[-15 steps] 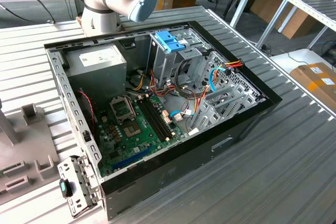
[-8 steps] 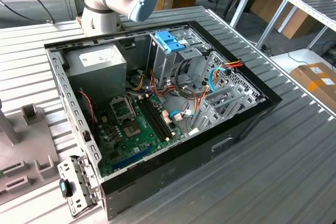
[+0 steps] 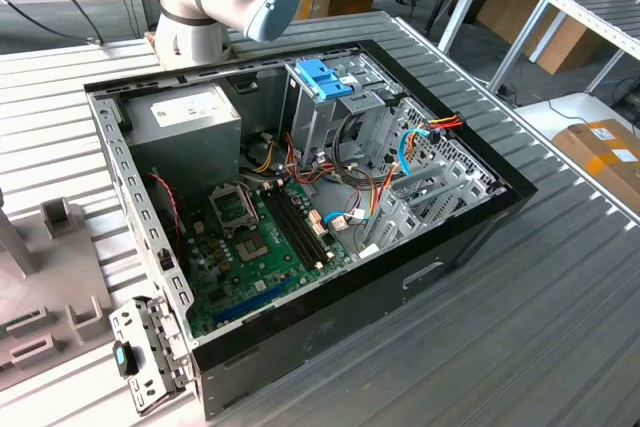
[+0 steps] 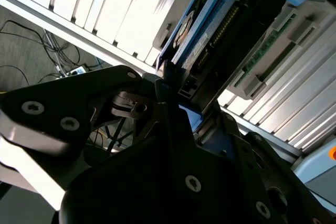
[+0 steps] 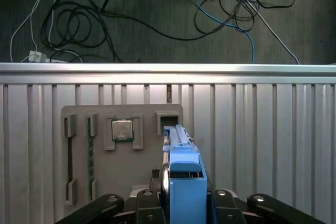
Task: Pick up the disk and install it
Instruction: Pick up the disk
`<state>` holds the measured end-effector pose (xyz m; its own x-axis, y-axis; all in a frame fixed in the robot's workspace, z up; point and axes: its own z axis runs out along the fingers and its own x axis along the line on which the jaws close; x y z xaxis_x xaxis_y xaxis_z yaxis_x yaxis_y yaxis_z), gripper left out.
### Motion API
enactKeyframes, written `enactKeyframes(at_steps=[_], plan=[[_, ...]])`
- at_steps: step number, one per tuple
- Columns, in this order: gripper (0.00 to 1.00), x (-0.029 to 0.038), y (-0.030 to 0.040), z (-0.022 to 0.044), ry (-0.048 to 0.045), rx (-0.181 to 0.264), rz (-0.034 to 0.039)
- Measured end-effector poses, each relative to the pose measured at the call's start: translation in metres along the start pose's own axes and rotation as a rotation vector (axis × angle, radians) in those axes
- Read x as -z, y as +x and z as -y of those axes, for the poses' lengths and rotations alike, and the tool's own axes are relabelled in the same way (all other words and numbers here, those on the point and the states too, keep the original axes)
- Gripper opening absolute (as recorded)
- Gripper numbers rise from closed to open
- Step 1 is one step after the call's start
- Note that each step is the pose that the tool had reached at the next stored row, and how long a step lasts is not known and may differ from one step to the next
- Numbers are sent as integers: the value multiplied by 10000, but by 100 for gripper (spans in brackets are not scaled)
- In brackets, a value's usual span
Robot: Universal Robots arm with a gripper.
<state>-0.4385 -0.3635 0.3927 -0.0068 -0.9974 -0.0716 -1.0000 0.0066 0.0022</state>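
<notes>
The disk [image 5: 182,174] stands on edge in its blue plastic bracket, and its silver face with a label shows in the second wrist view [image 4: 195,40]. My gripper [image 5: 184,203] is shut on it, with a black finger [image 5: 149,199] pressed against each side. The same grip [image 4: 176,95] appears in the second wrist view. The disk's far end lines up with an upright slot [image 5: 168,121] of a grey parts holder [image 5: 100,182]. Whether it still sits in that slot I cannot tell. The open computer case [image 3: 420,272] lies on the table, its metal drive cage [image 3: 335,112] topped by a blue latch [image 3: 325,77].
The grey holder [image 3: 50,287] in the first wrist view carries a processor chip [image 5: 122,129] and memory sticks [image 5: 90,150]. Inside the case are a grey power-supply box [image 3: 190,119], a motherboard [image 3: 250,242] and loose cables [image 3: 350,172]. The ribbed table edge [image 5: 168,67] borders floor cables.
</notes>
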Motion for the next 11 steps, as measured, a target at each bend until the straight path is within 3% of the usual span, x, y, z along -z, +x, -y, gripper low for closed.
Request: enactKeyframes(at_steps=[11], plan=[[37, 107, -8, 7, -2, 0, -1]])
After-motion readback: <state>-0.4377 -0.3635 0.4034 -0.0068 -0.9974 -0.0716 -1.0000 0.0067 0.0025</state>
